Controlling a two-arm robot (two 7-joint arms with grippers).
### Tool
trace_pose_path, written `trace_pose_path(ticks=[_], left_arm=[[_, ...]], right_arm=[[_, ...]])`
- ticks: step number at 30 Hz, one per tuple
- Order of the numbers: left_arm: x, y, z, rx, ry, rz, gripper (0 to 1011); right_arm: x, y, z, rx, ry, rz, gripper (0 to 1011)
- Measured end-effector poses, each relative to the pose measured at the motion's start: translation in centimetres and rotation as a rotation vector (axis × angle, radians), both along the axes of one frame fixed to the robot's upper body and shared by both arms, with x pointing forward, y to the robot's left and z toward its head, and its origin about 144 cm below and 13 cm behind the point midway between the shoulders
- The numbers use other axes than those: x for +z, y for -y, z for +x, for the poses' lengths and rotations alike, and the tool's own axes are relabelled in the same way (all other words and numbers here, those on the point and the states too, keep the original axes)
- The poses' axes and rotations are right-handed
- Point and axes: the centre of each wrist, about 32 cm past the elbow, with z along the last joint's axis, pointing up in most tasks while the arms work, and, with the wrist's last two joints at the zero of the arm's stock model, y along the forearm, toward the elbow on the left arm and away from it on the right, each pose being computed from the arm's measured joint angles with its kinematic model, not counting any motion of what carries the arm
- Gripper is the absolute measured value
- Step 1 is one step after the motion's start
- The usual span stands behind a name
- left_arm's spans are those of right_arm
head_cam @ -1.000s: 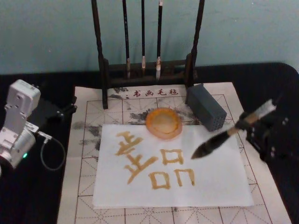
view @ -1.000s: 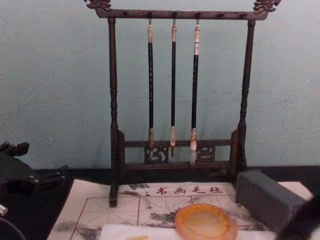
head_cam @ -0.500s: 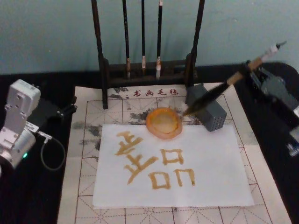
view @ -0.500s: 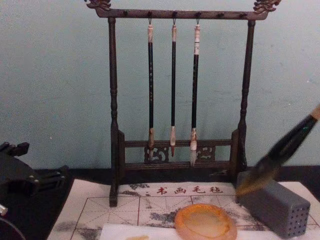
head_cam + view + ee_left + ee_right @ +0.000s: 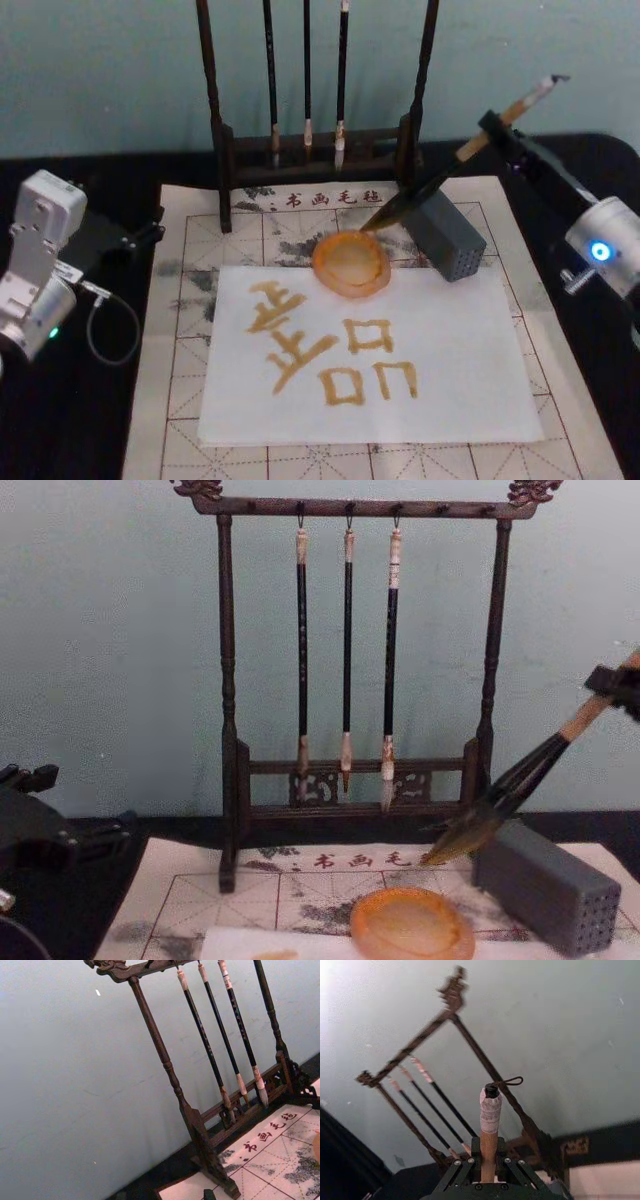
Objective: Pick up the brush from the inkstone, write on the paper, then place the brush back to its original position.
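The brush (image 5: pixel 440 175) hangs tilted in the air, its tan handle held in my shut right gripper (image 5: pixel 493 126) at the back right. Its dark tip points down-left, just above the back right rim of the orange inkstone (image 5: pixel 350 264). In the chest view the brush (image 5: pixel 525 775) slants down toward the inkstone (image 5: pixel 411 926), tip a little above it, with the right gripper (image 5: pixel 615 685) at the right edge. The right wrist view shows the brush's white end cap (image 5: pixel 490 1110) rising from the right gripper (image 5: pixel 489 1161). The white paper (image 5: pixel 455 345) carries orange characters. My left gripper (image 5: pixel 115 240) is parked at the left.
A dark wooden brush rack (image 5: pixel 221 150) with three thin hanging brushes (image 5: pixel 306 70) stands behind the inkstone. A grey block (image 5: pixel 442 232) with small holes lies right under the brush shaft. A gridded felt mat (image 5: pixel 180 330) lies under the paper.
The right gripper has carried the brush from above the paper's right side back to the left, so its tip has passed over the grey block to the inkstone's rim. The left arm has not moved.
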Motion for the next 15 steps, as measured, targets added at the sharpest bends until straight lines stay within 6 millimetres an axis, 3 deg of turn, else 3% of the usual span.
trace_pose_path(ticks=[15], left_arm=[[0.0,0.0,0.0,0.0,0.0,0.0,1001]], right_arm=[[-0.2,-1.3,2.5,-0.017,-0.319,0.137,179]])
